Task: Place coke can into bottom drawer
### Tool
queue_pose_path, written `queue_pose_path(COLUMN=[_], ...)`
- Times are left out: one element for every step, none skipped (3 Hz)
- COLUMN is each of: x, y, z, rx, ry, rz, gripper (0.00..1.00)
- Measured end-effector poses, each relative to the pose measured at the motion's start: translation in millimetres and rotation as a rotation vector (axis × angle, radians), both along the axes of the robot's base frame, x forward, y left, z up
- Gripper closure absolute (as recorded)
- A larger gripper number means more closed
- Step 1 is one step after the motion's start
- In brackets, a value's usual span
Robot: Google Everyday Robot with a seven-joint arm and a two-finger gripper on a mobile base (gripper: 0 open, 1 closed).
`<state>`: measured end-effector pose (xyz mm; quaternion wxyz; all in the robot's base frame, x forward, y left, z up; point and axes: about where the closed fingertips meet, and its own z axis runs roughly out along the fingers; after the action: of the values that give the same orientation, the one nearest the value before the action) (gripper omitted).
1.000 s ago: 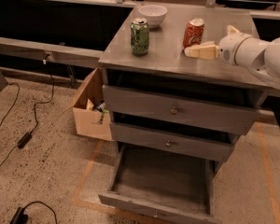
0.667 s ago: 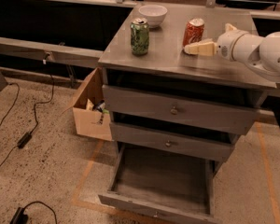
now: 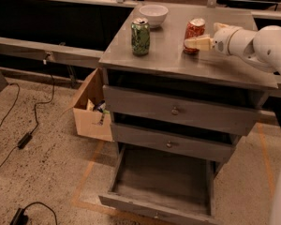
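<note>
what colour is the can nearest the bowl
That soda can is green, clearest in camera view; the gripper is at the coke can.

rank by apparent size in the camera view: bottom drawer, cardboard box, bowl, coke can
1. bottom drawer
2. cardboard box
3. bowl and coke can: look alike, bowl sits farther back, so unranked
The gripper is right beside the coke can.

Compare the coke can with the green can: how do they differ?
The coke can is red; the green can is green. The coke can stands further right, with the gripper beside it; the green can stands left, apart from the gripper, nearer the bowl. Both stand upright on the cabinet top.
</note>
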<state>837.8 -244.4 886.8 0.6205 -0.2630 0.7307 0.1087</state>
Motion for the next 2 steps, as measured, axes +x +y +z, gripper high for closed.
queue_pose_path(x=[4.2,-1.4], y=[5.9,4.1], z=[2.4,2.2], rx=[0.013,0.024], ry=[0.003,0.008], rz=[0.029,0.033], gripper=[0.46,0.69])
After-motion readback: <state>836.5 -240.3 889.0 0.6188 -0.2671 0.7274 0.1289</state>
